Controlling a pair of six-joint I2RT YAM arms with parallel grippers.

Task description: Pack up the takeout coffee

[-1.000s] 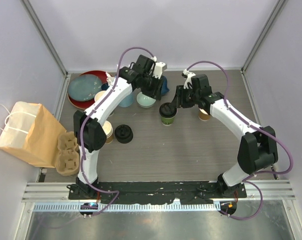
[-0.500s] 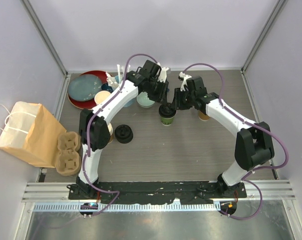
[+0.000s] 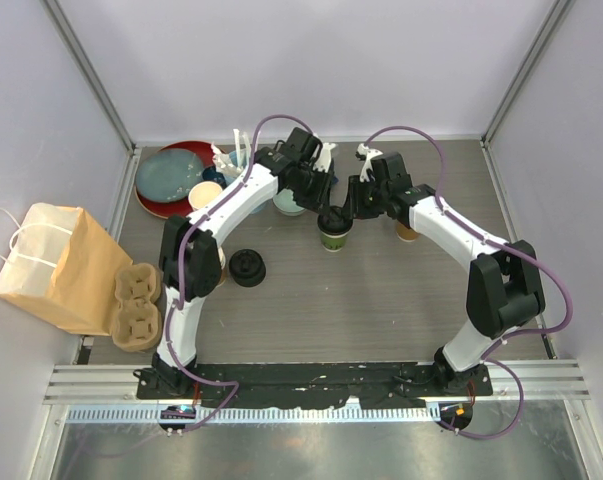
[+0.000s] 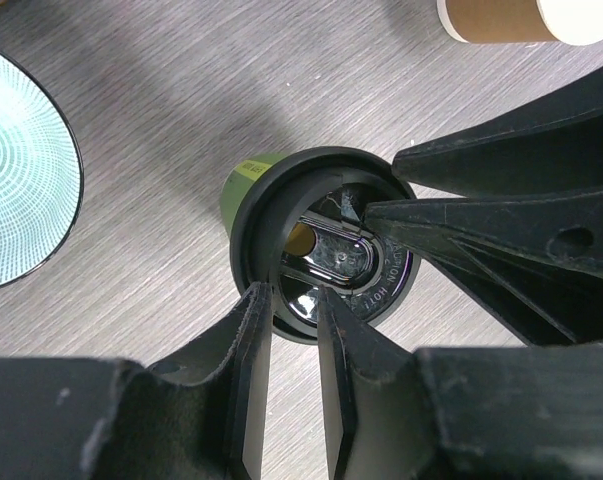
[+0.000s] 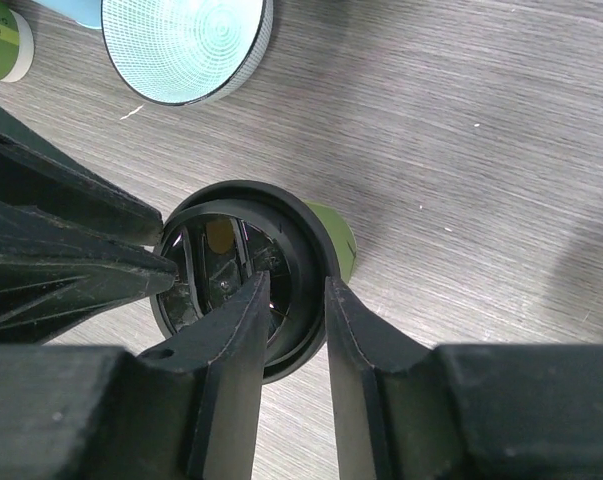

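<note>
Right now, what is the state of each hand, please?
Left hand: closed on the rim of the lid.
Right hand: partly open at the same rim.

Grey wood-grain desk (image 3: pixel 381 310) enclosed by pale lilac walls (image 3: pixel 311 60), grey metal corner posts (image 3: pixel 92 80) set against them, a ribbed aluminium rail (image 3: pixel 91 383) fixed along the near edge, evenly lit throughout

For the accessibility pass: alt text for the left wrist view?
Close overhead view of a green cup with a black lid, the left fingers straddling the lid's near rim. The right fingers reach onto the lid from the right; a teal patterned bowl sits at left, a brown cup at top right.
</note>
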